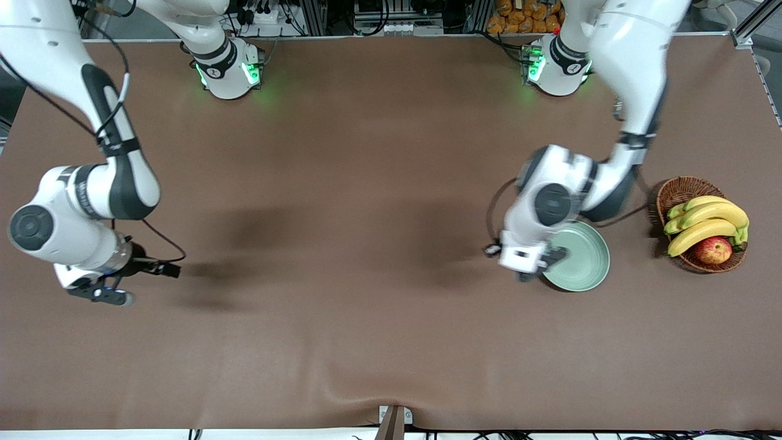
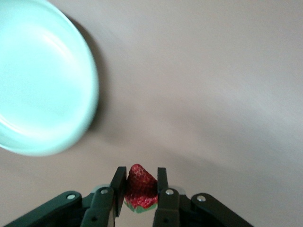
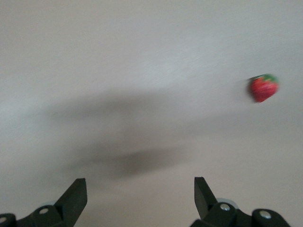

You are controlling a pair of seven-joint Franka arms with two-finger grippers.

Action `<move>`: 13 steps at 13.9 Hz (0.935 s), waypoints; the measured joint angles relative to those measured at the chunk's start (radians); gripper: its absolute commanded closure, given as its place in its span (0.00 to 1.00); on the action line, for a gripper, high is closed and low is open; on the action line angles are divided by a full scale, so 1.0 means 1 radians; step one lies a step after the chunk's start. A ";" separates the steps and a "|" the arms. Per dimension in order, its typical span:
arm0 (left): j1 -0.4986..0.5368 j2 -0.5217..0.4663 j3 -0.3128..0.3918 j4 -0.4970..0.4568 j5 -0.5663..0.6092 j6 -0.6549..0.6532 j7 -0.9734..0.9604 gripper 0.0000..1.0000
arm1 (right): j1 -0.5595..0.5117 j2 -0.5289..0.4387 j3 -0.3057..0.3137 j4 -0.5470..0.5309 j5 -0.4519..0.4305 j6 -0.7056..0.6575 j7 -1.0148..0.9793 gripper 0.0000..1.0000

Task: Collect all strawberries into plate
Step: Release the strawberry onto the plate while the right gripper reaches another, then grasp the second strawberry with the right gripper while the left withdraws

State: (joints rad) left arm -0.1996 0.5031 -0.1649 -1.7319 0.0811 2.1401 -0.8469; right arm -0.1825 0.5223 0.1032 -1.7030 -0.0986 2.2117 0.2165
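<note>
— Two strawberries I can find, not three. One strawberry (image 2: 140, 187) is clamped between the fingers of the left gripper (image 1: 530, 264), its narrow tip pointing up in the left wrist view and its green cap down, so its long axis runs across the fingers' length.

— Where is that gripper?

— Up in the air over the bare table just beside the plate (image 1: 588, 264), at about nine o'clock of it. The arm hides a part of the rim.

— And the other berry?

— Another strawberry (image 3: 263, 88) lies on the brown table (image 1: 366, 342), seen only from the right wrist and blurred; which way its tip points I cannot tell. The right gripper (image 1: 101, 293) hangs over the table at its own arm's end, fingers wide apart, holding nothing.

— Any writing?

— None that I can read. At three o'clock of the plate stands a wicker basket (image 1: 678, 190) with bananas (image 1: 708, 223) and an apple (image 1: 713, 250).
</note>
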 measured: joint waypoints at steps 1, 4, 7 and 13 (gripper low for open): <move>0.049 -0.006 0.001 -0.004 0.000 -0.009 0.075 1.00 | -0.029 0.033 0.000 0.037 -0.006 0.002 -0.006 0.00; 0.160 0.006 0.001 -0.026 0.019 -0.011 0.233 1.00 | -0.124 0.123 -0.001 0.125 -0.050 0.004 -0.055 0.00; 0.220 0.048 0.000 -0.033 0.060 0.007 0.293 0.61 | -0.182 0.187 0.000 0.192 -0.066 0.005 -0.090 0.00; 0.224 0.056 -0.020 -0.017 0.062 0.018 0.300 0.00 | -0.226 0.264 -0.001 0.237 -0.066 0.047 -0.089 0.00</move>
State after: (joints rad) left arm 0.0246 0.5588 -0.1852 -1.7485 0.1434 2.1580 -0.5468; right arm -0.4084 0.7867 0.1026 -1.4663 -0.1649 2.2584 0.1280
